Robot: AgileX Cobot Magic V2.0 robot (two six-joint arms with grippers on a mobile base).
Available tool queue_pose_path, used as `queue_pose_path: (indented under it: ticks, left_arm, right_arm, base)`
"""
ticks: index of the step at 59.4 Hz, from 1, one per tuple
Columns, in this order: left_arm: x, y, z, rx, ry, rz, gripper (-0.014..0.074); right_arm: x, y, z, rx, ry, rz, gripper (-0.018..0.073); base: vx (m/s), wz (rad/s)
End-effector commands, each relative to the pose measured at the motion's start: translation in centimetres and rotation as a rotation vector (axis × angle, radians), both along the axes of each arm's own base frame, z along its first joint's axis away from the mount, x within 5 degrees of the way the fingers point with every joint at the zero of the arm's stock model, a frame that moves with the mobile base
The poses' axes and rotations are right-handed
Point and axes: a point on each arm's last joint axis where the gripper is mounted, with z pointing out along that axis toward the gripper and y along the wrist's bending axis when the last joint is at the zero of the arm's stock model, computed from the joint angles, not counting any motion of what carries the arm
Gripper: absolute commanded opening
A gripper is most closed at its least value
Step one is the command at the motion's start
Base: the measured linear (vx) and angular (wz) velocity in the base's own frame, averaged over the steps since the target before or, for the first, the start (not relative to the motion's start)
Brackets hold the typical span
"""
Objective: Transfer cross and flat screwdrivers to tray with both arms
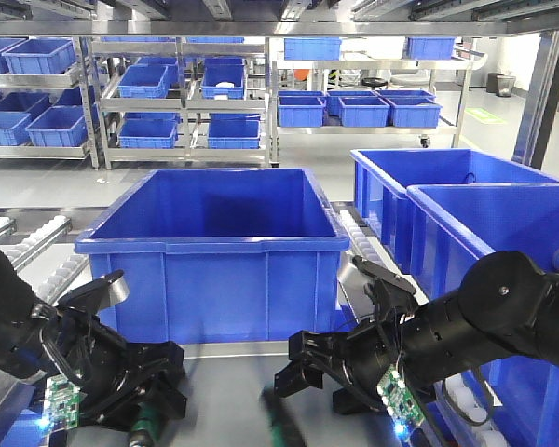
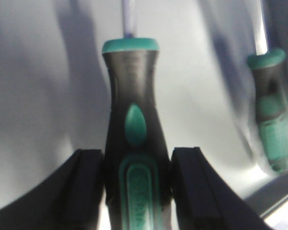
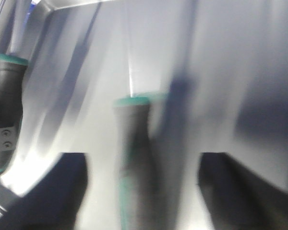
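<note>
Two screwdrivers with black and teal handles are low over a grey metal tray (image 1: 225, 391). In the left wrist view my left gripper (image 2: 137, 160) is shut on one screwdriver's handle (image 2: 134, 120), with a finger against each side. The other screwdriver (image 2: 271, 120) is to its right. In the right wrist view my right gripper (image 3: 144, 165) is open wide, and the second screwdriver's blurred handle (image 3: 134, 143) stands between the fingers with gaps on both sides. In the front view the left gripper (image 1: 163, 391) and right gripper (image 1: 298, 365) are side by side over the tray.
A large blue bin (image 1: 214, 242) stands right behind the tray. Two more blue bins (image 1: 447, 186) are at the right, close to the right arm. Shelves of blue bins (image 1: 177, 93) line the far wall. A roller conveyor (image 1: 28, 242) runs at the left.
</note>
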Motion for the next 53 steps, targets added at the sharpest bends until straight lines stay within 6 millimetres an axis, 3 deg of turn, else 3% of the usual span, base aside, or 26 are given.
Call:
queue_pose_path:
  ticks: [1, 10, 15, 21, 26, 27, 29, 33, 40, 46, 53]
  left_arm:
    - [-0.3, -0.4, 2.5, -0.06, -0.088, 0.006, 0.0498]
    - [-0.9, -0.1, 3.2, -0.026, -0.138, -0.051, 0.0477]
    - [-1.8, 0.5, 4.4, 0.026, -0.198, -0.072, 0.0394]
    - [-3.3, 1.7, 6.3, 0.117, -0.284, -0.084, 0.0206]
    - [-5.4, 3.1, 8.4, 0.207, -0.367, -0.073, -0.0013]
    - [-5.7, 3.3, 8.8, 0.221, -0.382, -0.07, -0.001]
    - [-6.6, 3.9, 9.5, 0.248, -0.416, -0.052, -0.001]
    - [-9.0, 5.2, 10.7, 0.292, -0.503, -0.005, -0.0008]
    - [-14.0, 7.3, 10.9, 0.324, -0.658, 0.061, -0.0006]
    - [-19.1, 8.9, 9.1, 0.302, -0.824, 0.111, -0.0004]
    - [-24.1, 10.3, 6.1, 0.25, -0.998, 0.164, -0.0003]
  right_arm:
    - [-0.2, -0.3, 3.2, 0.039, -0.123, -0.011, 0.0584]
    - [-1.0, -0.9, 4.7, 0.002, -0.203, 0.016, 0.0553]
    - [-1.7, -1.4, 5.8, -0.033, -0.254, 0.026, 0.0493]
    - [-2.9, -2.3, 7.3, -0.084, -0.298, 0.017, 0.0325]
    - [-4.2, -3.4, 8.8, -0.153, -0.355, 0.018, 0.011]
    - [-4.5, -3.6, 9.0, -0.165, -0.364, 0.022, 0.0074]
    - [-5.1, -4.0, 9.7, -0.191, -0.392, 0.027, -0.0012]
    - [-6.6, -4.9, 11.1, -0.235, -0.455, 0.029, -0.0015]
    - [-10.0, -6.5, 12.3, -0.25, -0.615, 0.003, -0.0011]
    - [-13.8, -8.2, 11.3, -0.223, -0.796, -0.05, -0.001]
    - [-17.9, -10.0, 8.1, -0.204, -0.946, -0.102, -0.001]
  base:
    - [0.0, 0.0]
    - [0.0, 0.0]
    - [0.0, 0.0]
    - [0.0, 0.0]
    - [0.0, 0.0]
    - [0.0, 0.0]
    - [0.0, 0.0]
    - [0.0, 0.0]
    - [0.0, 0.0]
    - [0.0, 0.0]
    - [0.0, 0.0]
